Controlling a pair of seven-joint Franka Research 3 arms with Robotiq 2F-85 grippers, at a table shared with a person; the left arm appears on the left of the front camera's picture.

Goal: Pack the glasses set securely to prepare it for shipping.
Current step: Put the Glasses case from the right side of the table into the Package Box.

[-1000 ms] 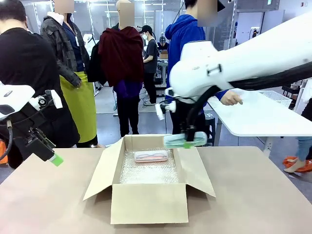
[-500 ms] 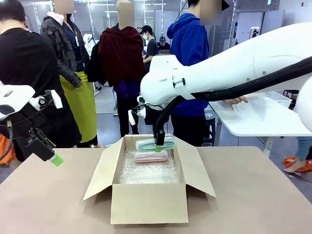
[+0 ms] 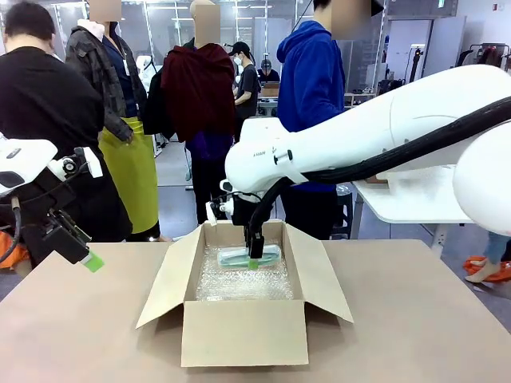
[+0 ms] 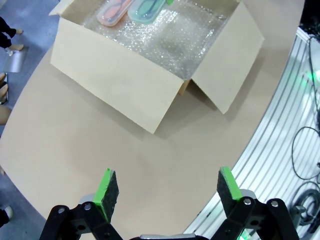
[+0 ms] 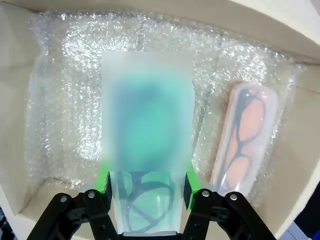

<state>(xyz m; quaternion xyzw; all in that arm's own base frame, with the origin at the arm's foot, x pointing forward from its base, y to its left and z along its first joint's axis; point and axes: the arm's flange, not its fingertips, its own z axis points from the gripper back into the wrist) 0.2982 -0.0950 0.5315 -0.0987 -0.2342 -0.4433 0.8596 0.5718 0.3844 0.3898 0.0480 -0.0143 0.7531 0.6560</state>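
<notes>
Right tool (image 5: 146, 185) is down inside the cardboard box (image 3: 243, 331), jaws clamped across the middle of the mint green case (image 5: 147, 135). The pale pink case (image 5: 245, 135) lies flat on the bubble wrap (image 5: 60, 100) near one wall, and the mint one sits just beside it, roughly parallel. Whether it touches the wrap, I can't tell.

To do this well, I'd say: bring it down level until the wrap takes its weight, close to the pink case without nudging it, and only then let go.

Left tool (image 4: 165, 185) hovers wide open and empty over the tabletop (image 4: 75, 165), apart from the box. The flaps stand open; the box holds the wrap lining and both cases.
</notes>
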